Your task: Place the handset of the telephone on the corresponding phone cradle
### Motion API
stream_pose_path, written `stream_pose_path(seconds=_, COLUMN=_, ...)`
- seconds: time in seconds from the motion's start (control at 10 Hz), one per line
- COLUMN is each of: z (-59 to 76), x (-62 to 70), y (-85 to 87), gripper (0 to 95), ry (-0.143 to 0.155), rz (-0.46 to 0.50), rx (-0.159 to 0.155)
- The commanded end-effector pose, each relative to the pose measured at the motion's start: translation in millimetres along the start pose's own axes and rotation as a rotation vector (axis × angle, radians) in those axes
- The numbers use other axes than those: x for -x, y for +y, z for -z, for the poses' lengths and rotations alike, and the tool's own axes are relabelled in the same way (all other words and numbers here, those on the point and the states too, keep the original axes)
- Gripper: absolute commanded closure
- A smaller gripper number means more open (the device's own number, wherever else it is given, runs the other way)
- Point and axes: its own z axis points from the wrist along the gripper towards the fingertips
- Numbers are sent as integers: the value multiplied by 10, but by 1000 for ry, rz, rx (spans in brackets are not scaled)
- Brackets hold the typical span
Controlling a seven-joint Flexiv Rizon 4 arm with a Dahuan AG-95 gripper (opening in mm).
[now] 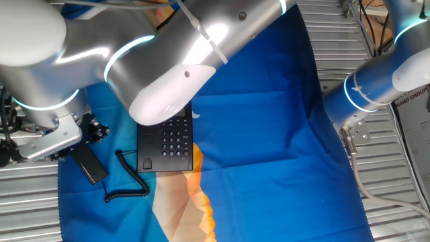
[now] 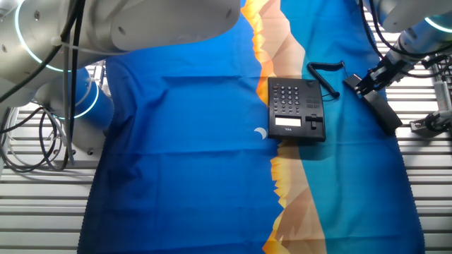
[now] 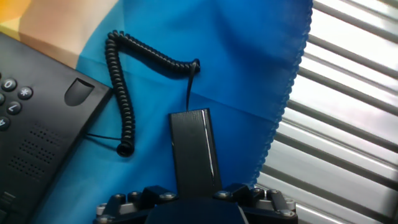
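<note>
My gripper (image 3: 196, 193) is over the near end of the handset (image 3: 196, 149); jaws are open well beyond the bar's width, nothing in them. The handset sits off to the side of the telephone (image 1: 165, 144), out by the blue cloth's (image 1: 269, 134) edge, well apart from the phone body. I can't tell whether it is already lifted clear of the cloth. The coiled cord (image 3: 124, 93) loops between the handset and the telephone, slack. The phone cradle (image 3: 79, 91), with its arch mark, is the strip on the telephone's side facing the handset, and it is bare.

Step in hand, I judge: pick up the handset and carry it to the cradle. To do it well:
- Grip first, then raise, so the bar clears the telephone's edge.
- Turn the bar parallel to the cradle strip.
- Keep the cord from landing under it or snagging.
- Come down on the strip, not the keypad (image 1: 176, 138).
- Release only once seated flat.
</note>
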Motion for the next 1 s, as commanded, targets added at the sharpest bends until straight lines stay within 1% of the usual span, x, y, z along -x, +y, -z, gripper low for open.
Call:
stream_pose_path(seconds=0.1, z=-26, x=9, y=12, gripper=190, ry=6, rz=22, rx=-5)
stream_pose_path(seconds=0.5, z=-90, x=45, y=1, gripper=190, ry=28, rz=45, rx=-1)
stream_pose_path(seconds=0.9, z=-160, x=29, y=20, gripper=190, ry=46, rz=51, rx=5)
stream_pose_path(seconds=1.0, z=-173, x=26, y=26, gripper=380, ry=52, rz=48, rx=6)
